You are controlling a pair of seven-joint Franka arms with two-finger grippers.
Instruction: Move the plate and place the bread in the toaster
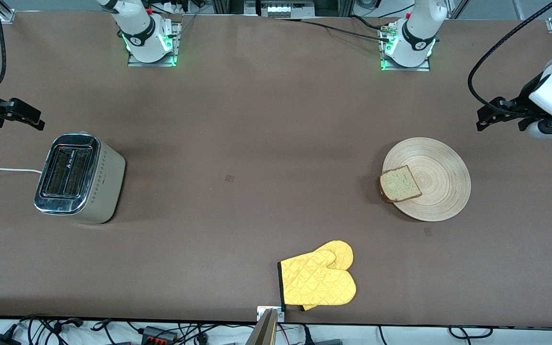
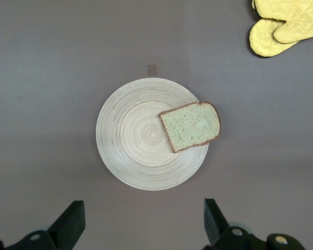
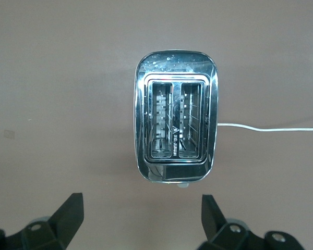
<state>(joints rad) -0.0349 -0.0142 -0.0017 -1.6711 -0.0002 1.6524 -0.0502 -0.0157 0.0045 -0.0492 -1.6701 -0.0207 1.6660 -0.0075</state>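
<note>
The round light-wood plate point(image 1: 441, 179) lies on the table toward the left arm's end. The bread point(image 1: 399, 184) lies flat on its rim on the side toward the right arm's end, partly overhanging. Both show in the left wrist view: plate point(image 2: 133, 138), bread point(image 2: 191, 126). The toaster point(image 1: 77, 177) stands toward the right arm's end, both slots empty, and also shows in the right wrist view point(image 3: 175, 125). My left gripper point(image 1: 484, 117) is open and empty over bare table beside the plate point(image 2: 144, 224). My right gripper point(image 1: 36, 120) is open and empty over bare table beside the toaster point(image 3: 142, 219).
A yellow oven mitt point(image 1: 319, 280) lies near the table edge closest to the front camera, about midway along it; it also shows in the left wrist view point(image 2: 281, 26). The toaster's white cord point(image 1: 3, 169) runs off toward the right arm's end of the table.
</note>
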